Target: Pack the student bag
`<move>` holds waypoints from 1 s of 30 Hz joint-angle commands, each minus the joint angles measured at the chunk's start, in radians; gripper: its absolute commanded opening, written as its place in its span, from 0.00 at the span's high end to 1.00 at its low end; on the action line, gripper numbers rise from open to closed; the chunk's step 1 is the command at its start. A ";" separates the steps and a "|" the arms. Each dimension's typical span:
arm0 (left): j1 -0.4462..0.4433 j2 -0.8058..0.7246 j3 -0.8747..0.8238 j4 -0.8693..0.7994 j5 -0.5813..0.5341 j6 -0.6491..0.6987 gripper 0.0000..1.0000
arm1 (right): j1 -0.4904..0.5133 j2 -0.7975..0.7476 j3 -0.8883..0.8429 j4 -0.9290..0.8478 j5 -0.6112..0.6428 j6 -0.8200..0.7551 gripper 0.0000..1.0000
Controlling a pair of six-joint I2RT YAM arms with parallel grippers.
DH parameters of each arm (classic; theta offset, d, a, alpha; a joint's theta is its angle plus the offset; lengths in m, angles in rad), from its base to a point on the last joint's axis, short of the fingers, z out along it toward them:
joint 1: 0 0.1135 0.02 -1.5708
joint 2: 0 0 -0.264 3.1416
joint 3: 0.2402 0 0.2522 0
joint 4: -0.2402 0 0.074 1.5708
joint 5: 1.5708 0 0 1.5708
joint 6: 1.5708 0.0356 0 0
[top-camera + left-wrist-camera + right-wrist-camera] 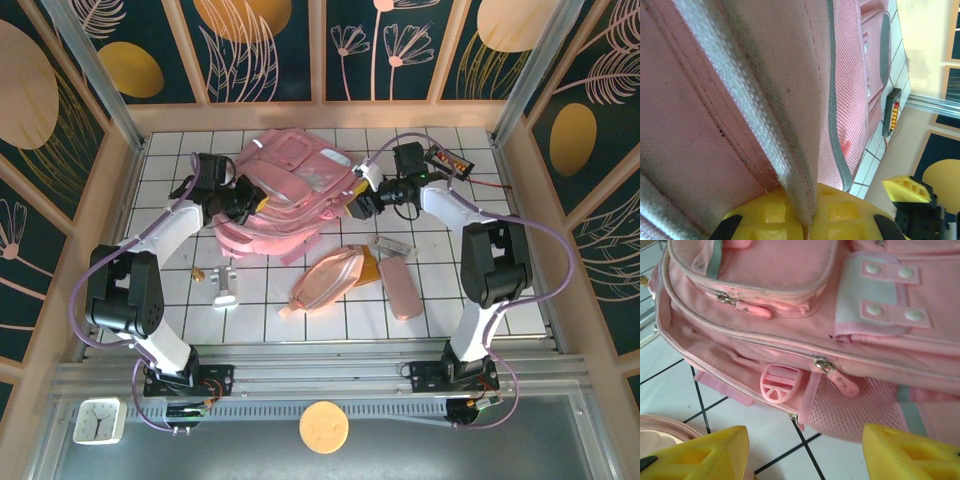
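**Bag pinned, zip not yet taken**

The bag [295,175] lies flat at the far middle of the table [500,290], with an arm at each flank. The left gripper [243,205] is at the bag's left edge. In its wrist view the gripper [807,220] has its yellow fingers [765,215] pressed together on a fold of pink fabric and pale webbing, so it holds the bag [700,125].

The right gripper [358,207] sits just beside the bag's right edge. Its wrist view shows the gripper [805,452] spread wide with nothing in it, well above the table [765,435] and apart from the bag [790,270]. Directly ahead of it, a zip pull [842,382] hangs from a long zip that looks closed.

The pouch [328,280] and the flat case [400,288] lie on the table nearer the arm bases, not yet packed.

I judge this to be the opening step: one arm anchors the bag while the other lines up on the zip. The next move probably calls for the right gripper to ease forward and narrow onto that small pull. It would then draw the pull along the zip line while the left grip resists. The tab is slim and lies against soft cloth, so the approach must be square to it.
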 commanded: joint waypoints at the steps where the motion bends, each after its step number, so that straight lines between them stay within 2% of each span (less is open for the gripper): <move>1: 0.004 -0.058 0.113 0.056 0.092 -0.005 1.00 | 0.019 0.052 0.007 0.066 -0.053 -0.077 0.38; 6: 0.004 -0.036 0.189 0.009 0.107 0.004 1.00 | 0.036 0.094 -0.017 0.211 0.009 -0.027 0.38; 12: 0.004 -0.039 0.199 -0.021 0.129 0.014 1.00 | 0.051 0.142 -0.016 0.319 0.122 -0.058 0.38; 19: 0.005 -0.049 0.174 -0.033 0.137 0.020 1.00 | 0.076 0.210 0.040 0.328 0.125 -0.078 0.39; 23: 0.004 -0.065 0.145 -0.007 0.139 0.002 1.00 | 0.114 0.218 0.022 0.370 0.179 -0.099 0.41; 27: 0.004 -0.077 0.133 -0.004 0.140 -0.004 1.00 | 0.127 0.224 0.020 0.420 0.205 -0.066 0.45; 30: 0.005 -0.085 0.124 -0.004 0.140 -0.005 1.00 | 0.129 0.234 0.031 0.434 0.217 -0.052 0.54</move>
